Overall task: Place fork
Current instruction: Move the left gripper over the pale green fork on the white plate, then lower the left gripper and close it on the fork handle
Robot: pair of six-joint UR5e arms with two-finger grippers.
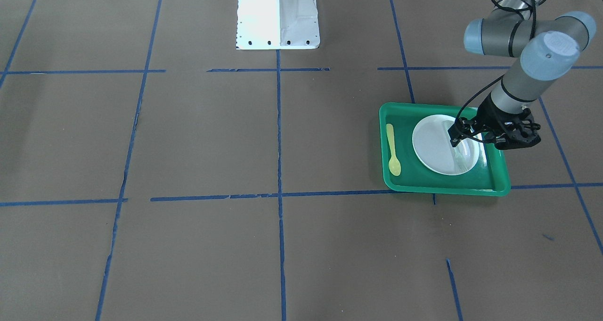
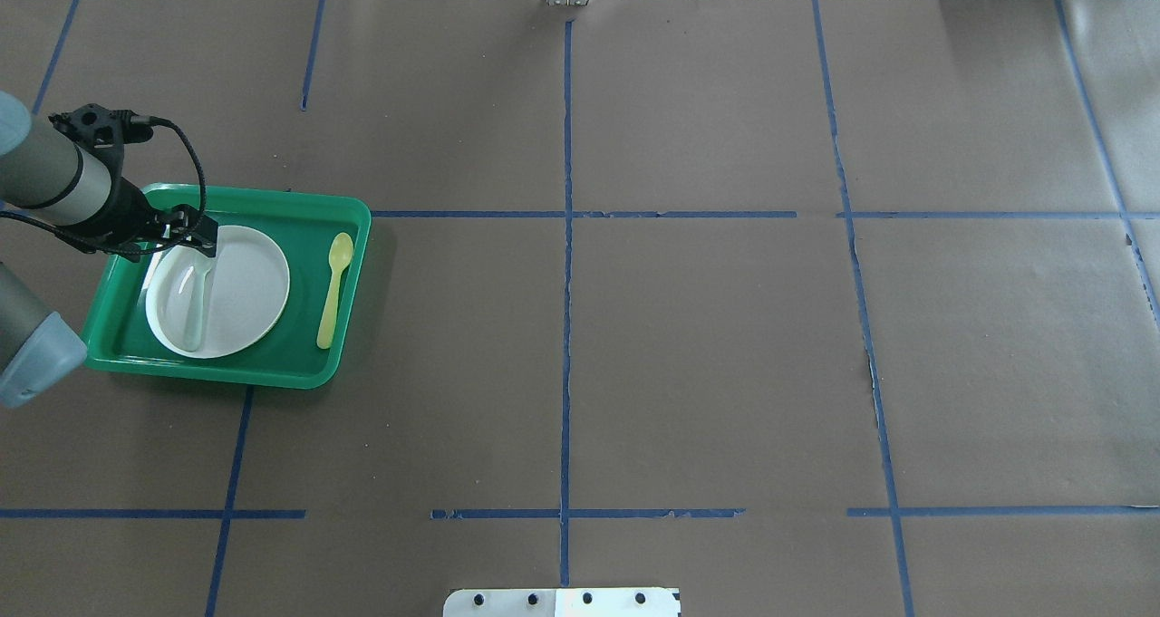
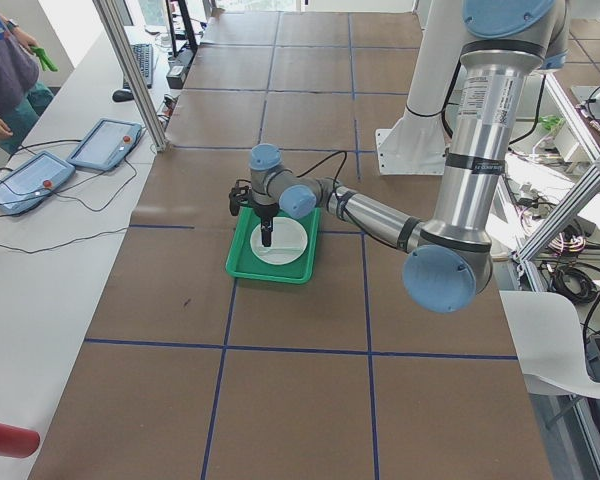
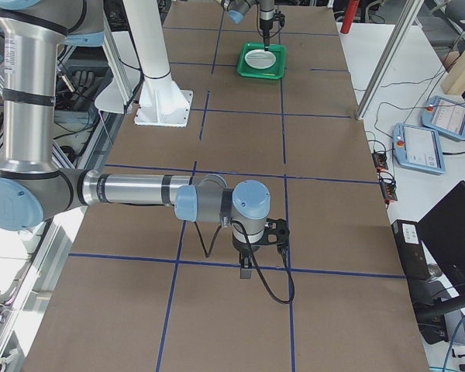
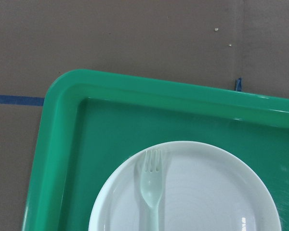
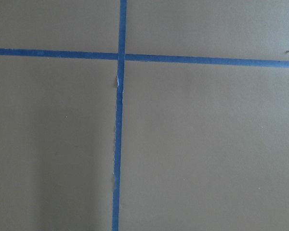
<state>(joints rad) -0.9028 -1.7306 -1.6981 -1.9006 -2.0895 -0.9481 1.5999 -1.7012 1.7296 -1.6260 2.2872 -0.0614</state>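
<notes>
The pale whitish fork (image 5: 151, 185) lies flat on the white plate (image 5: 207, 192) in the green tray (image 5: 62, 144), tines toward the tray's far edge. It also shows in the overhead view (image 2: 195, 300) and the front view (image 1: 459, 158). My left gripper (image 2: 207, 239) hangs a little above the plate over the fork's line, also seen in the front view (image 1: 454, 139). Its fingers are wide apart and hold nothing. My right gripper (image 4: 246, 271) hovers over bare table far from the tray; I cannot tell whether it is open or shut.
A yellow spoon (image 2: 333, 289) lies in the tray beside the plate, on the side toward the table's middle. The robot's white base (image 1: 278, 17) stands at the table's edge. Brown paper with blue tape lines covers the table.
</notes>
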